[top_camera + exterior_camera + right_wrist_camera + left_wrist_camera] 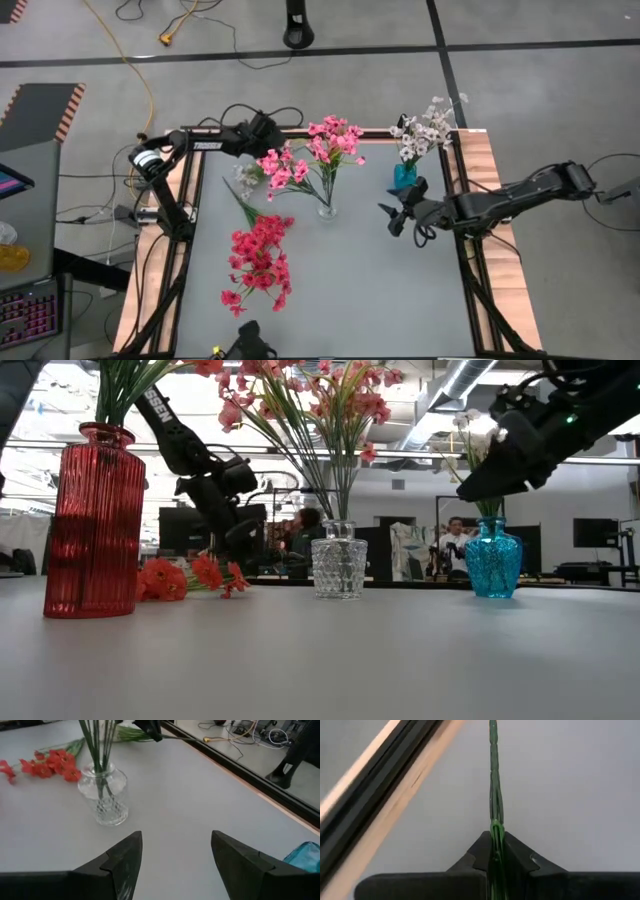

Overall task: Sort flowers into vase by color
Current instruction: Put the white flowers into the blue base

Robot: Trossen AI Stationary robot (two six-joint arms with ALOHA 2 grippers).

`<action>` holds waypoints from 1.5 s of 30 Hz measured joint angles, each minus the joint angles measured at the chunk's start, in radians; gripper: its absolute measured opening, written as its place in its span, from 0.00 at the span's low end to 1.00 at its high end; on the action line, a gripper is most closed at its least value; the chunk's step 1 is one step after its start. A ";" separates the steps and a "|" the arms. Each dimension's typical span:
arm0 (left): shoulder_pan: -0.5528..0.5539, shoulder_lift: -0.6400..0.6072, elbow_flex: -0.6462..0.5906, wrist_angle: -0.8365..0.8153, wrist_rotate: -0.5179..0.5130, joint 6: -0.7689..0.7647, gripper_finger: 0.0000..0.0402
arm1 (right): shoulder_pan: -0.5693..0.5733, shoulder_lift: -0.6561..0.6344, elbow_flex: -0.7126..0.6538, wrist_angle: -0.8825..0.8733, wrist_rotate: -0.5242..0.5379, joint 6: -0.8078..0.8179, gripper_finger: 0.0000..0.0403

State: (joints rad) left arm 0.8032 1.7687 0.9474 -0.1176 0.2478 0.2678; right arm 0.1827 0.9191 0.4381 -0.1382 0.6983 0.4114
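My left gripper (272, 140) (496, 845) hovers over the table's far left part, shut on a thin green stem (494, 780). A cluster of pink blossoms (277, 167) shows just beside it in the high view. A clear glass vase (327, 210) (104, 795) stands mid-table with pink sprigs (335, 140) in it. The blue vase (404, 176) (493, 558) at the far right holds white sprigs (425, 128). In the low view a red vase (95, 520) stands near and holds green stems. Red blossoms (260, 260) spread over the near left. My right gripper (392, 218) (175, 855) hangs open beside the blue vase. My left gripper pinches the green stem (496, 832) between its two fingers (517, 852). The stem runs out ahead of the fingertips, along them, clear of the table. Which end of the sprig this is cannot be told.
Some red sprigs (45, 764) (190, 575) lie flat on the table left of the clear vase, and a pale sprig (248, 176) is held in my left gripper. Wooden rails (480, 200) edge the table. People and monitors show in the room beyond.
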 joint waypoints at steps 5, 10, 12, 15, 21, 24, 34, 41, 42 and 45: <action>-0.067 0.000 0.000 0.121 0.019 0.135 0.04 | -0.033 0.073 0.000 0.083 0.001 0.000 0.66; -0.130 0.000 0.000 0.224 0.020 0.259 0.04 | -0.067 0.136 0.000 0.157 0.001 0.000 0.66; -0.149 0.000 0.000 0.246 0.020 0.312 0.04 | -0.080 0.159 0.000 0.192 0.001 0.000 0.66; -0.175 0.000 0.000 0.263 0.020 0.398 0.04 | -0.098 0.192 0.000 0.251 0.002 -0.001 0.66; -0.217 0.000 0.000 0.274 0.020 0.510 0.04 | -0.135 0.259 0.000 0.358 0.002 -0.004 0.66; -0.237 0.000 0.000 0.275 0.020 0.566 0.04 | -0.148 0.291 0.000 0.413 0.001 -0.004 0.66; -0.293 0.000 0.000 0.345 0.036 0.641 0.04 | -0.175 0.389 0.000 0.599 -0.027 -0.004 0.66; -0.312 0.000 0.000 0.375 0.048 0.646 0.04 | -0.203 0.461 0.000 0.766 -0.078 -0.003 0.66; -0.312 0.000 0.000 0.375 0.049 0.646 0.04 | -0.207 0.470 0.000 0.787 -0.082 -0.003 0.66; -0.312 0.000 0.000 0.375 0.049 0.646 0.04 | -0.223 0.497 0.000 0.848 -0.102 -0.003 0.66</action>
State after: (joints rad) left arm 0.4911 1.7683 0.9470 0.2569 0.2966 0.9138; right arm -0.0402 1.4166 0.4385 0.7096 0.5966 0.4088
